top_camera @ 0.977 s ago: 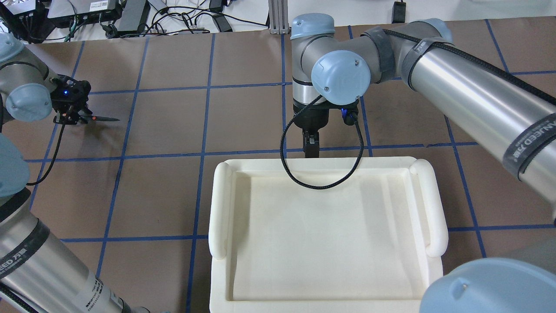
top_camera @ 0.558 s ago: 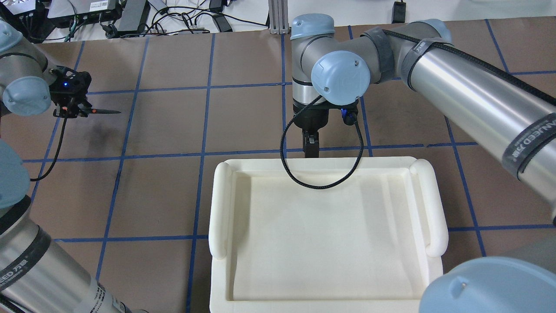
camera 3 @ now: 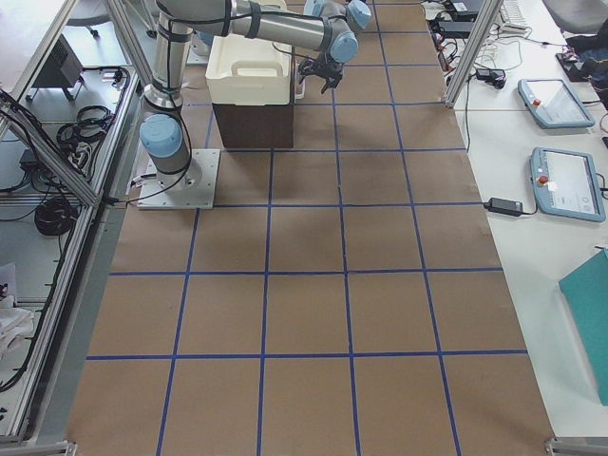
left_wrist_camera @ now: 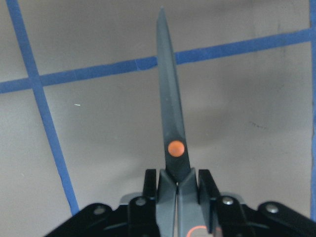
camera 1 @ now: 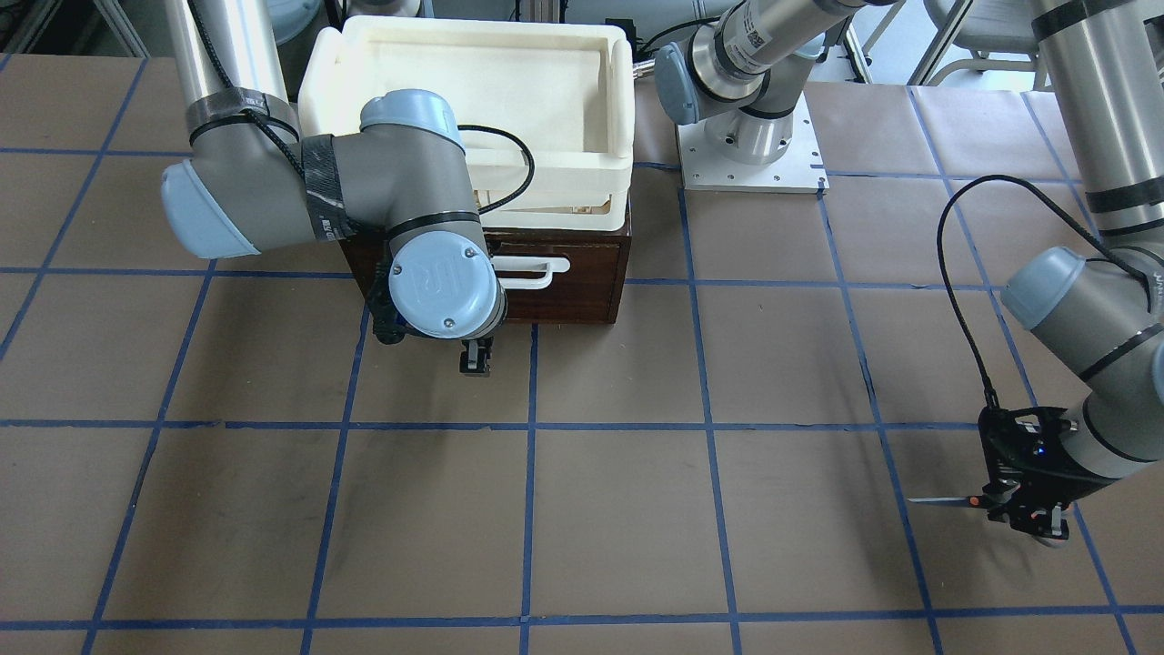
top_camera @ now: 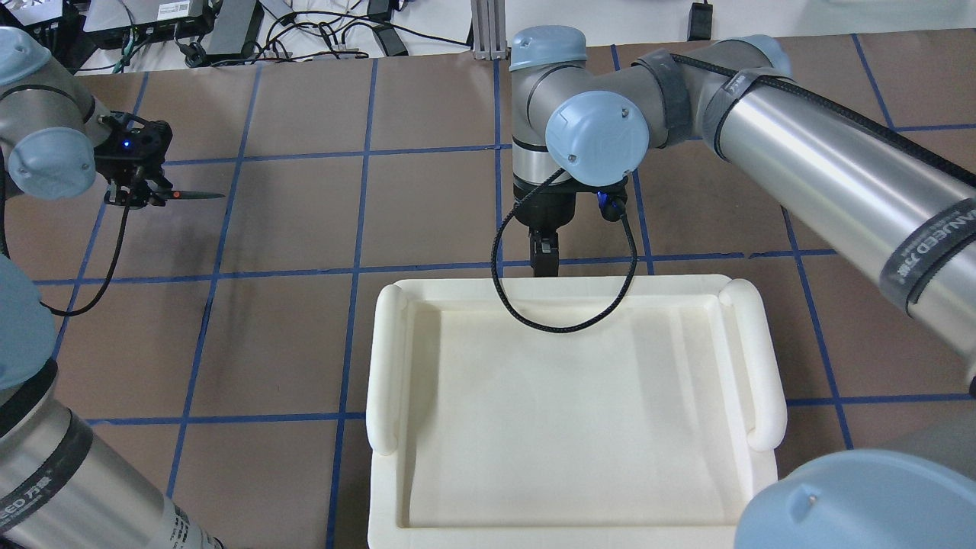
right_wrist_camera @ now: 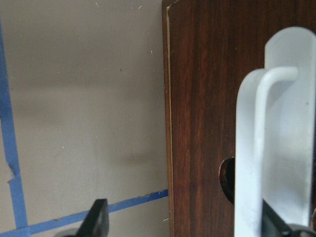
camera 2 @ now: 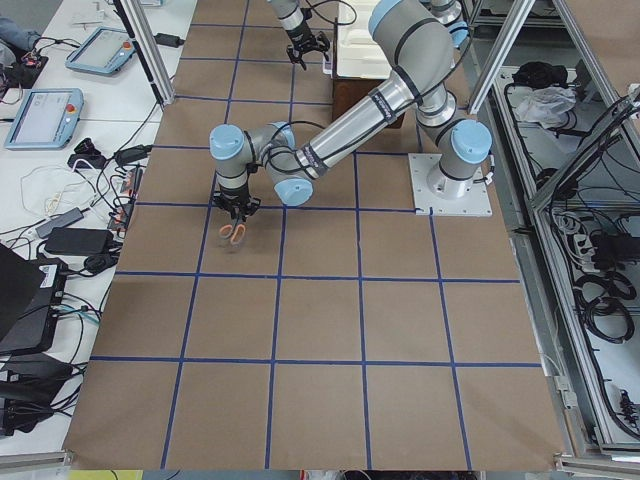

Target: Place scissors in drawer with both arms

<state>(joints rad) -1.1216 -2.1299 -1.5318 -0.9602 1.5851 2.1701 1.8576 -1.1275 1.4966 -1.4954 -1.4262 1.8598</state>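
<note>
My left gripper (top_camera: 139,183) is shut on the grey shanks of the scissors (top_camera: 194,196) and holds them above the table at the far left. The dark blades point toward the middle. In the left wrist view the scissors (left_wrist_camera: 170,123) are closed, with the orange pivot showing. The dark brown drawer (camera 1: 582,282) sits under the white foam tray, its front looking flush. My right gripper (camera 1: 475,359) is open in front of the drawer (right_wrist_camera: 197,98). The white bar handle (right_wrist_camera: 276,123) lies by one finger (right_wrist_camera: 98,217)'s opposite partner.
A white foam tray (top_camera: 385,366) rests on top of the drawer cabinet. The left arm's base plate (camera 1: 750,146) stands beside the cabinet. Brown paper with blue tape lines covers the table (camera 1: 637,509). Cables and devices lie beyond the far edge (top_camera: 229,30).
My left gripper has carried the scissors a little farther from me and toward the middle. The right arm has barely moved.
</note>
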